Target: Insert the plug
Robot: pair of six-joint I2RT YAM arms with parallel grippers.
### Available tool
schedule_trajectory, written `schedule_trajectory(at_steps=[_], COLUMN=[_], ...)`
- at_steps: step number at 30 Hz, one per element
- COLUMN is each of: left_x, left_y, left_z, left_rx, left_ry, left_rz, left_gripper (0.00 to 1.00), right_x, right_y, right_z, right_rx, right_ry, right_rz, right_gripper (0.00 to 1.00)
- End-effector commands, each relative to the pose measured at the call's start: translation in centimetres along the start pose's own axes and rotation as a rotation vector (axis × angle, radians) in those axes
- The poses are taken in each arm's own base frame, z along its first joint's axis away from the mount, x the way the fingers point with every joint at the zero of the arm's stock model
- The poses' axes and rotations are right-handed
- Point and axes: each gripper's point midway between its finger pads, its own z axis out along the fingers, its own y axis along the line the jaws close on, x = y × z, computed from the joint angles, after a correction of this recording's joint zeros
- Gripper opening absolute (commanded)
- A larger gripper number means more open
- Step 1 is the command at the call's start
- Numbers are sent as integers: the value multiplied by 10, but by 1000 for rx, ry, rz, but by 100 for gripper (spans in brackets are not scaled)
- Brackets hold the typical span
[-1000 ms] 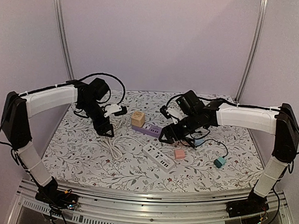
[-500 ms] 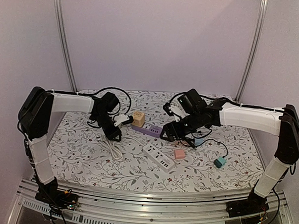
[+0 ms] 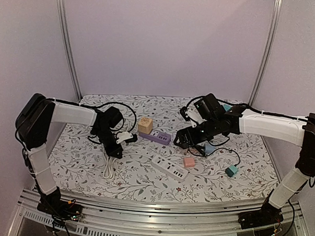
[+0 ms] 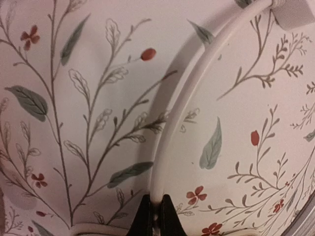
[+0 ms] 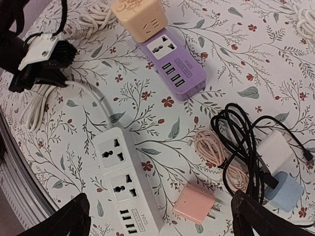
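Since the earlier frame the left claw [image 4: 156, 216] has come down onto the white cord [image 4: 182, 113] and has closed; its tips now pinch this cord just above the flowered worktop [image 3: 77, 167]. The right claw [image 5: 165, 219] has opened more and stands fully wide, holding nothing. The pink plug [image 5: 194, 206] lies flat on the worktop below the right claw, nearer to the finger [image 5: 253, 216] at the right of the wrist view. Just beside the plug we see the white power strip [image 5: 120, 182], from which the cord runs. Farther away lie the purple power strip [image 5: 172, 69], touching a yellow cube [image 5: 138, 19], and a black cable [image 5: 236, 142].
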Motion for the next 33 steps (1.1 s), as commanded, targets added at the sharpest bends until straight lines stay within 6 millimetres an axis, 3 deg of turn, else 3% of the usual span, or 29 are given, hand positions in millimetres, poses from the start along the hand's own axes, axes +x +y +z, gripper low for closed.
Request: schedule_trajectory(at_steps=[1, 8, 15, 17, 18, 20, 22, 28, 33], left_x=[48, 69, 70, 67, 65, 60, 56, 39, 34], left_y=[-52, -80, -83, -77, -77, -82, -83, -70, -66], left_z=[-14, -28, -36, -39, -42, -53, -64, -93, -108], left_rx=[156, 214, 206, 179, 178, 210, 212, 141, 130], left_ry=[97, 89, 80, 82, 82, 76, 65, 8, -9], left_rz=[64, 77, 92, 99, 104, 127, 141, 149, 127], left_gripper=[0, 0, 1, 8, 19, 52, 65, 72, 72], right_x=[-17, -24, 5, 12, 14, 16, 14, 5, 20], right_y=[-37, -62, -116, -125, -128, -133, -139, -134, -131], right_z=[-26, -42, -67, -66, -66, -63, -61, -35, -17], right_rx=[105, 33, 346, 393, 405, 430, 455, 400, 305], right_ry=[-93, -130, -64, -39, -33, -17, 8, 138, 304], right_rz=[129, 277, 303, 319, 326, 320, 290, 133, -145], right_gripper=[99, 99, 97, 96, 96, 96, 96, 90, 90])
